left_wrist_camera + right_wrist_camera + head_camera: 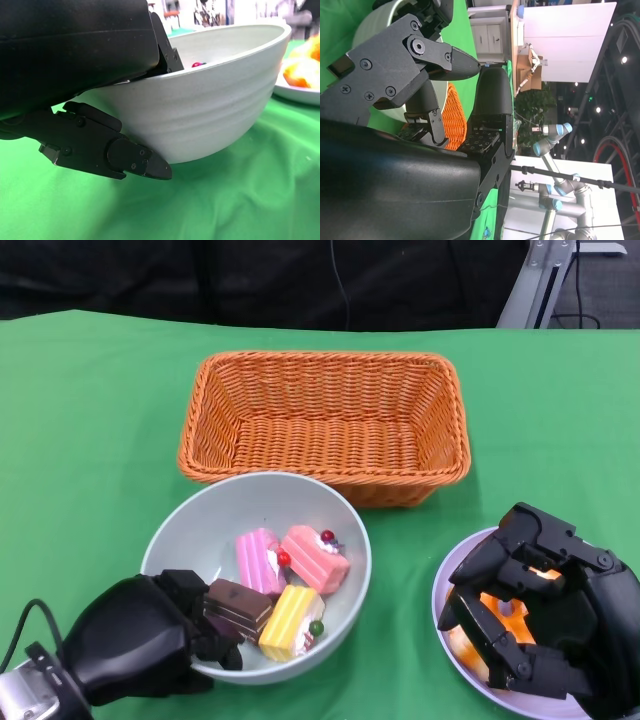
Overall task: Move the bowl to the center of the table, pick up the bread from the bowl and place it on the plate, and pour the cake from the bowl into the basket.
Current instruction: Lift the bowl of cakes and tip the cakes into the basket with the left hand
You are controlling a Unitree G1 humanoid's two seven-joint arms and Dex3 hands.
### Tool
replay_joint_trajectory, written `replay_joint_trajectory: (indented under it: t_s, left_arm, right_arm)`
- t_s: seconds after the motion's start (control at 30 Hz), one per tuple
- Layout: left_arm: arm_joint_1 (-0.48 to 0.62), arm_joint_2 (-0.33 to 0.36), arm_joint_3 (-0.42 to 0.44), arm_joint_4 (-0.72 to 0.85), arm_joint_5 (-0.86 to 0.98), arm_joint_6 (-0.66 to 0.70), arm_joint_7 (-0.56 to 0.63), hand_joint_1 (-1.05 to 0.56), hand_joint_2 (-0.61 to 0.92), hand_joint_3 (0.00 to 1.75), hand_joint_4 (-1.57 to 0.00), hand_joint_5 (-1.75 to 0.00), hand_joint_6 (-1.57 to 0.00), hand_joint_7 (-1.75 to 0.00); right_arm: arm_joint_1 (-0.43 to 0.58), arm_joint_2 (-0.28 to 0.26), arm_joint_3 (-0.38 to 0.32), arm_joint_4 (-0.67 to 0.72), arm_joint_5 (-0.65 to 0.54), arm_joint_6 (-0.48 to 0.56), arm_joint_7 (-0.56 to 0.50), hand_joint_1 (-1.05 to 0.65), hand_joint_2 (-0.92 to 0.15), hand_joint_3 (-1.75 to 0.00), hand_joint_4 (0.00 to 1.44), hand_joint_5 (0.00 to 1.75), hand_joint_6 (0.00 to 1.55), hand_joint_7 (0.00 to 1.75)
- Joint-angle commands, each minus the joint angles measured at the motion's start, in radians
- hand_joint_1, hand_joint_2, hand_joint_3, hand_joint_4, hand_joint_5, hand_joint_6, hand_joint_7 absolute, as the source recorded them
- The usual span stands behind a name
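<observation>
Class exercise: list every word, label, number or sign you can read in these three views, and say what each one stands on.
None can be read. The basket, bowl, cake pieces, plate, left hand and right hand carry no print. The boxes and panels in the right wrist view's background show nothing legible.

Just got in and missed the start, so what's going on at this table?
The robot's left hand grips the near rim of the pale bowl, which holds four small cake pieces and sits in front of the orange wicker basket. Its right hand is over the plate with the orange bread; whether it grips the bread is unclear. The cakes are not yet poured.
</observation>
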Motion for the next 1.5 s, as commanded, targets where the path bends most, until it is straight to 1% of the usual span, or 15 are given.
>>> replay_joint_trajectory:
  t_s: [0.03,0.1,0.17,0.27,0.43,0.63,0.73,0.77,0.83,0.9,0.97,1.03,1.13,1.4,1.5]
  left_arm:
    - [-0.035,0.013,-0.021,0.062,-0.001,-0.049,0.074,-0.2,0.92,0.12,-0.59,-1.67,-0.59,-1.41]
    - [-0.049,0.022,-0.029,0.076,-0.013,-0.104,0.103,-0.19,0.92,0.12,-0.59,-1.71,-0.57,-1.45]
    - [-0.056,0.036,-0.028,0.071,-0.029,-0.162,0.112,-0.18,0.92,0.11,-0.61,-1.7,-0.63,-1.34]
    - [-0.046,0.06,-0.012,0.039,-0.053,-0.217,0.098,-0.18,0.92,0.1,-0.62,-1.68,-0.67,-1.28]
    - [-0.011,0.103,0.026,-0.04,-0.097,-0.271,0.061,-0.18,0.92,0.13,-0.63,-1.7,-0.63,-1.41]
    - [0.071,0.161,0.113,-0.182,-0.179,-0.322,-0.006,-0.2,0.92,0.12,-0.64,-1.7,-0.64,-1.41]
    - [0.116,0.173,0.173,-0.256,-0.212,-0.336,-0.025,-0.19,0.92,0.07,-0.71,-1.62,-0.73,-1.27]
    - [0.127,0.171,0.191,-0.271,-0.222,-0.344,-0.027,-0.19,0.92,0.07,-0.72,-1.61,-0.74,-1.27]
    - [0.141,0.166,0.224,-0.294,-0.245,-0.359,-0.04,-0.13,0.92,0.1,-0.74,-1.6,-0.69,-1.39]
    - [0.149,0.16,0.247,-0.307,-0.268,-0.371,-0.063,-0.11,0.92,0.14,-0.74,-1.59,-0.67,-1.44]
    - [0.152,0.156,0.266,-0.321,-0.311,-0.383,-0.097,-0.11,0.92,0.15,-0.74,-1.59,-0.66,-1.46]
    - [0.142,0.154,0.28,-0.346,-0.39,-0.395,-0.151,-0.1,0.92,0.24,-0.71,-1.65,-0.66,-1.37]
    - [0.127,0.142,0.289,-0.361,-0.473,-0.402,-0.23,-0.14,0.91,0.31,-0.66,-1.73,-0.64,-1.36]
    - [0.038,0.071,0.274,-0.358,-0.709,-0.332,-0.482,-0.19,0.92,0.33,-0.63,-1.75,-0.66,-1.33]
    - [-0.02,0.019,0.249,-0.352,-0.835,-0.255,-0.597,-0.19,0.82,0.52,-0.61,-1.72,-0.62,-1.45]
  right_arm:
    - [0.006,-0.002,-0.004,-0.016,0.003,-0.006,-0.005,-0.23,-0.47,-0.95,0.67,1.53,0.65,1.31]
    - [0.006,-0.003,-0.005,-0.014,0.005,-0.008,-0.003,-0.23,-0.47,-0.95,0.67,1.53,0.64,1.31]
    - [0.004,-0.002,-0.005,-0.01,0.001,-0.01,-0.004,-0.23,-0.46,-0.97,0.66,1.55,0.65,1.3]
    - [0.002,-0.002,-0.005,-0.006,-0.002,-0.011,-0.005,-0.23,-0.46,-0.98,0.66,1.55,0.65,1.3]
    - [-0.005,-0.003,-0.006,0.009,-0.003,-0.021,0.002,-0.22,-0.46,-0.97,0.66,1.55,0.65,1.32]
    - [-0.007,-0.006,-0.004,0.018,-0.014,-0.029,0.001,-0.24,-0.46,-0.95,0.68,1.55,0.66,1.33]
    - [-0.011,-0.013,-0.005,0.028,-0.01,-0.034,0.013,-0.25,-0.47,-0.94,0.69,1.55,0.65,1.33]
    - [-0.011,-0.014,-0.005,0.027,-0.007,-0.029,0.014,-0.25,-0.48,-0.94,0.69,1.55,0.64,1.32]
    - [-0.01,-0.013,-0.005,0.024,-0.004,-0.022,0.013,-0.24,-0.5,-0.91,0.68,1.55,0.65,1.31]
    - [-0.01,-0.012,-0.004,0.024,-0.005,-0.021,0.012,-0.23,-0.5,-0.9,0.68,1.55,0.65,1.3]
    - [-0.012,-0.012,-0.003,0.03,-0.007,-0.024,0.015,-0.23,-0.5,-0.9,0.68,1.55,0.65,1.3]
    - [-0.013,-0.012,-0.001,0.039,-0.007,-0.03,0.019,-0.21,-0.48,-0.94,0.68,1.55,0.64,1.32]
    - [-0.011,-0.011,0.002,0.042,-0.015,-0.034,0.017,-0.21,-0.45,-0.99,0.69,1.55,0.63,1.33]
    - [-0.011,-0.012,0.012,0.061,-0.012,-0.048,0.041,-0.22,-0.43,-1.04,0.69,1.55,0.62,1.35]
    - [-0.008,-0.014,0.022,0.062,-0.002,-0.047,0.059,-0.2,-0.44,-1.04,0.7,1.55,0.63,1.35]
